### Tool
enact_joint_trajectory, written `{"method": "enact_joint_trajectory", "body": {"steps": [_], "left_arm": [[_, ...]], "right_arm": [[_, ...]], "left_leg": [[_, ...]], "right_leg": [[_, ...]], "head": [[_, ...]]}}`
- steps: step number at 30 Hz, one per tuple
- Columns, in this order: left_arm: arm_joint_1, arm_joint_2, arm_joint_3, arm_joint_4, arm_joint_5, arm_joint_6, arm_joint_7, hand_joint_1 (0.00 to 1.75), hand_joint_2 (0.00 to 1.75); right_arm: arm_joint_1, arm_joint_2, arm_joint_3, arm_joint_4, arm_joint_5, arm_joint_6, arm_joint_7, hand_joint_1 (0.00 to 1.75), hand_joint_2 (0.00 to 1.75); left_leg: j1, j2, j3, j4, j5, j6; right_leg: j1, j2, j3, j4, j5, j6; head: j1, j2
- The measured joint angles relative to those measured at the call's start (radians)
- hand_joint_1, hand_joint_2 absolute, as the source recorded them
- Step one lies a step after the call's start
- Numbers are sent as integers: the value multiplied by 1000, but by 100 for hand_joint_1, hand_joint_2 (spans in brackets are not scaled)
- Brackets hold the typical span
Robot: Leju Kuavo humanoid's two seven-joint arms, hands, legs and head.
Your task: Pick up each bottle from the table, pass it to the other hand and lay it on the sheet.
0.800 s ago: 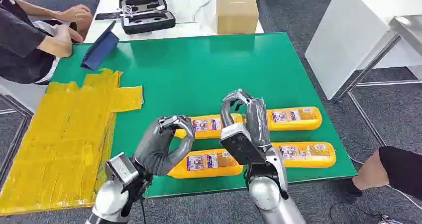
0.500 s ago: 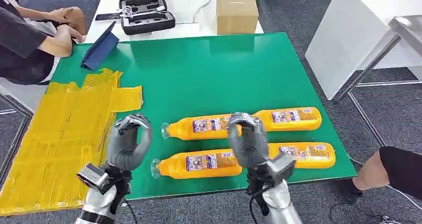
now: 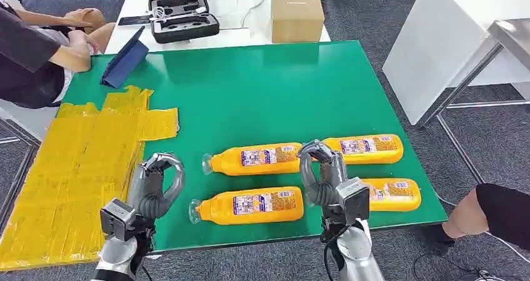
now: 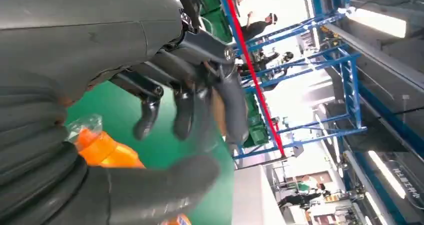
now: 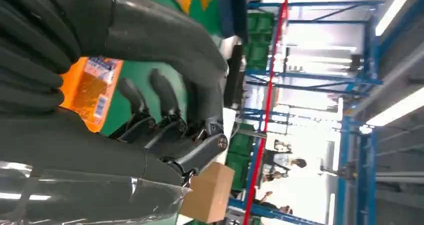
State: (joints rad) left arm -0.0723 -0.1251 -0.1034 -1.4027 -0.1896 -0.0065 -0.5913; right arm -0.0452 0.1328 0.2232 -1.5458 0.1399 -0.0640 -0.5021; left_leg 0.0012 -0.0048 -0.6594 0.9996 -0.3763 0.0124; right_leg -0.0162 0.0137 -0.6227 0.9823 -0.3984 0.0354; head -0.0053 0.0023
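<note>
Drawing apart and back toward the near edge, the left hand (image 3: 154,187) and right hand (image 3: 325,180) hung loosely curled and empty, all four bottles (image 3: 253,159) lying on the green table (image 3: 250,87), none on the yellow sheet (image 3: 75,168).

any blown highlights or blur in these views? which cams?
Head view: even light, sharp; bottles and yellow sheet read clearly. Left wrist view: left robot hand soft, too close to focus, background windows blown out. Right wrist view: same, right robot hand blurry, ceiling lights and far hall overexposed.
</note>
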Motion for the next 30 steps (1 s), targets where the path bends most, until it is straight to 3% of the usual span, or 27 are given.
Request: {"method": "enact_joint_trajectory", "body": {"steps": [8,16,21,30], "left_arm": [[-35,-1,19,42,37,1,12,0,175],[-98,-26,17,100,76,-39,13,0,175],[-112,-33,16,115,79,-46,13,0,175],[-166,-56,-5,162,80,-73,17,0,175]], "right_arm": [[-136,-48,-27,101,153,-60,119,0,175],[-475,-122,30,359,483,-102,301,0,175],[-567,-132,64,446,519,-102,323,0,175],[-741,-98,233,689,694,22,354,0,175]], "left_leg": [[0,0,0,0,1,0],[0,1,0,1,4,1],[0,0,0,1,4,0],[1,1,-2,1,4,0]], "right_leg": [[0,0,0,0,1,0],[0,0,0,0,4,-1],[1,0,0,1,4,-1],[2,0,-2,1,4,-1]], "head": [[0,0],[0,0],[0,0],[0,0]]}}
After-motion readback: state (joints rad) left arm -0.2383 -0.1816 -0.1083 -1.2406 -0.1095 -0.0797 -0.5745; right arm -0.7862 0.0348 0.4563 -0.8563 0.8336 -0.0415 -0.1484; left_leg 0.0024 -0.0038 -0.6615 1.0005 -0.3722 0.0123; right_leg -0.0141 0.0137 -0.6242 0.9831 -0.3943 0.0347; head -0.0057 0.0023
